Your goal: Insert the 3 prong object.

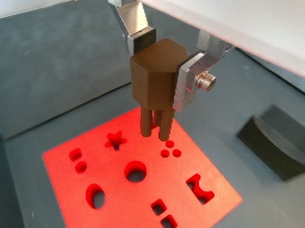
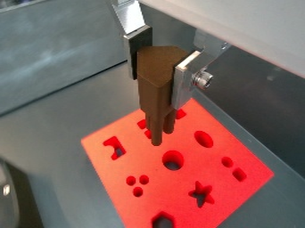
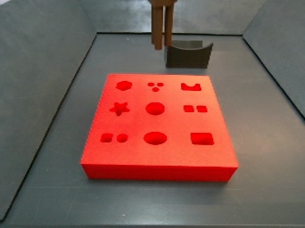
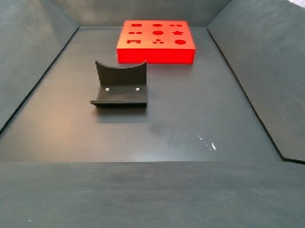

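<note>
Silver fingers (image 1: 191, 78) sit closest to the lens in both wrist views, and they squeeze a brown piece between them. That piece is the 3 prong object (image 1: 155, 80), and the hand (image 1: 165, 62) holds it tight by its thick top. It also shows in a wrist view from another side (image 2: 158, 85). Thin prongs stick down from its bottom end and point at the red board (image 1: 119, 174). The prongs hang in the air above the board and do not touch it.

The red board is flat and has many shaped holes cut in it. One hole is a star (image 1: 116, 140). Three small round holes (image 1: 170, 150) sit close together in a little group. In a wrist view the prong tips hang near this group, but I cannot tell if they line up.

In a side view the 3 prong object (image 3: 161, 22) hangs upright over the far edge of the red board (image 3: 155, 151). The hand is cut off at the top there. A dark grey curved block (image 3: 188, 53) stands on the grey counter (image 3: 60, 191) just behind the board.

In a side view from the far end, the curved block (image 4: 120, 85) is near the camera and the red board (image 4: 156, 42) lies well behind it.
</note>
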Tool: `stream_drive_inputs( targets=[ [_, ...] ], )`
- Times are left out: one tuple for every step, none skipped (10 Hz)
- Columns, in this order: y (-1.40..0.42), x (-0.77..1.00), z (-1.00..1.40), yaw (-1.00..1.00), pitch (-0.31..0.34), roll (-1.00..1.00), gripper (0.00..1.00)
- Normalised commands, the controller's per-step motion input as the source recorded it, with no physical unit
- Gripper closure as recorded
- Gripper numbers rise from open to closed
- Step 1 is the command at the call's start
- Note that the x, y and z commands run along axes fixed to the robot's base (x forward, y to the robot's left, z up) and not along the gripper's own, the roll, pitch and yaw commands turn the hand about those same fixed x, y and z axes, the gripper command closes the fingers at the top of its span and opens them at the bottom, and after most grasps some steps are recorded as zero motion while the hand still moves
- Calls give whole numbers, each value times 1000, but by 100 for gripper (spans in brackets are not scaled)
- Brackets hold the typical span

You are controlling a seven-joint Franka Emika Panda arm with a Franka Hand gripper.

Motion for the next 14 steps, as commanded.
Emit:
stream_drive_inputs(
  targets=[
    [0,174,-46,760,-46,230,100],
    [0,303,0,649,0,374,100],
    [0,291,0,663,0,336,100],
    [6,214,-109,743,0,251,100],
    [26,177,-166,789,0,210,100],
    [131,134,-251,780,14,121,100],
    [529,-40,-49,294,49,-190,100],
    [500,-249,-300,117,99,-231,100],
    [454,-166,-480,0,193,-240,100],
    [406,-23,-389,0,251,-283,100],
    [349,-11,-331,0,273,-307,100],
    [126,0,-320,0,237,-263,100],
    [0,0,-197,0,96,-80,100],
    [-143,0,-191,60,-19,0,100]
  ],
)
